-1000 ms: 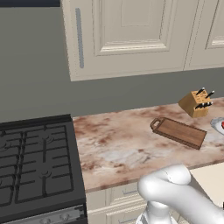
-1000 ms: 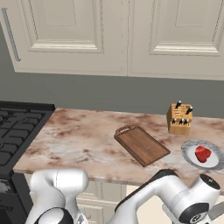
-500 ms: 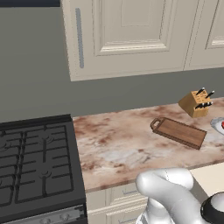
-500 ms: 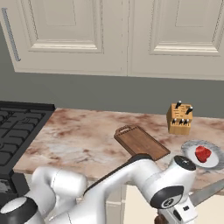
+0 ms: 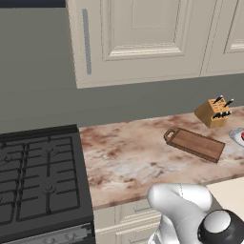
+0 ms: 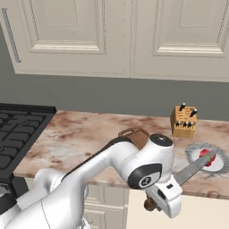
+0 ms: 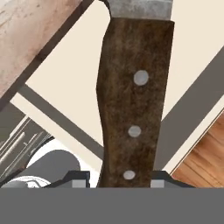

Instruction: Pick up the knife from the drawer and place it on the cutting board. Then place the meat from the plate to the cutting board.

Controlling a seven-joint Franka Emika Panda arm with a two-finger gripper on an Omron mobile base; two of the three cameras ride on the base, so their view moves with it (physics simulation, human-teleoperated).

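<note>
My gripper (image 6: 160, 200) is shut on the dark brown handle of the knife (image 6: 195, 166), held above the open drawer (image 6: 205, 215). The grey blade slants up and to the right, crossing in front of the counter edge toward the plate (image 6: 220, 164). In the hand view the knife (image 7: 131, 100) handle with its rivets runs up between my fingertips (image 7: 79, 180), with the drawer (image 7: 65, 87) floor behind it. The cutting board (image 5: 195, 144) lies on the counter; in the right base view my arm covers most of the cutting board (image 6: 133, 133). The red meat (image 6: 205, 156) sits on the plate.
A tan knife block (image 6: 184, 121) stands at the back of the marble counter (image 5: 128, 157), behind the plate. The black stove (image 5: 38, 181) borders the counter on the left. Cream cabinet doors (image 6: 89, 36) hang above. My elbow (image 5: 183, 205) bulks over the counter's front edge.
My arm has risen out of the drawer with the knife, and the hand has come up into the right base view. The blade now reaches up toward the plate.
</note>
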